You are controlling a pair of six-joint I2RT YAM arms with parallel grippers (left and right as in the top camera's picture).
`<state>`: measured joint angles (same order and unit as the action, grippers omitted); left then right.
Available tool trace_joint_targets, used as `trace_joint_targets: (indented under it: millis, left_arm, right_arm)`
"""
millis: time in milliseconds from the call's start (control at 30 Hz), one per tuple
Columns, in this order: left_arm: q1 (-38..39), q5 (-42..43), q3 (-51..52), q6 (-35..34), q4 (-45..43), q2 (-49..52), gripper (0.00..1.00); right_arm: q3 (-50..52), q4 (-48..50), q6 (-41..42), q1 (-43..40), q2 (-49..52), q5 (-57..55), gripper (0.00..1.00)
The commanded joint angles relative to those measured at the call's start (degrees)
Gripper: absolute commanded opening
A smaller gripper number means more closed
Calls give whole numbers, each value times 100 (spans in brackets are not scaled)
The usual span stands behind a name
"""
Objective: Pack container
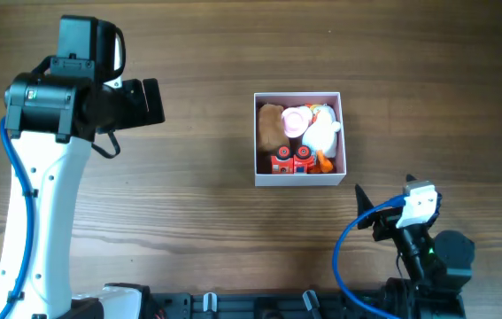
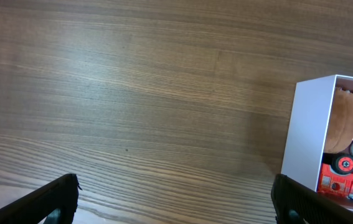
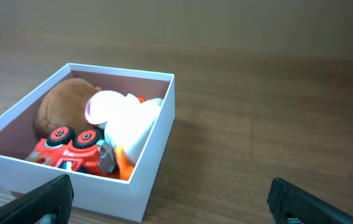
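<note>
The container (image 1: 299,180) is a small white box with a pink inside, in the middle of the table. It holds a brown plush (image 1: 270,126), a pink and white toy (image 1: 297,121), a white duck toy (image 1: 323,133) and a red toy truck (image 1: 291,161). It also shows in the left wrist view (image 2: 304,134) and the right wrist view (image 3: 154,168). My left gripper (image 1: 149,102) is open and empty, left of the box. My right gripper (image 1: 367,213) is open and empty, near the box's front right corner.
The table is brown wood (image 1: 206,213). The left arm's white column (image 1: 34,213) stands at the left edge. The right arm's base (image 1: 428,266) and blue cable are at the front right.
</note>
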<state>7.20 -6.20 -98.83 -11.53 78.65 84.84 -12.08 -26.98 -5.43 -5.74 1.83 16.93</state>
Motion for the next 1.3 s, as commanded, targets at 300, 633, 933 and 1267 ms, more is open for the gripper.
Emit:
trace_joint_targets:
  millis: [300, 633, 933, 1267]
  left_arm:
    - [-35, -55, 2, -96, 4, -31, 100]
    - [-35, -55, 2, -96, 4, -31, 100]
    - [-35, -55, 2, -96, 4, -31, 100]
    - [-35, -55, 2, -96, 4, -31, 100]
  right_arm:
    - [367, 68, 107, -11, -160, 179, 100]
    - [367, 63, 109, -11, -155, 181, 100]
    - [367, 63, 109, -11, -155, 181, 100]
    - [367, 63, 107, -11, -155, 181, 100]
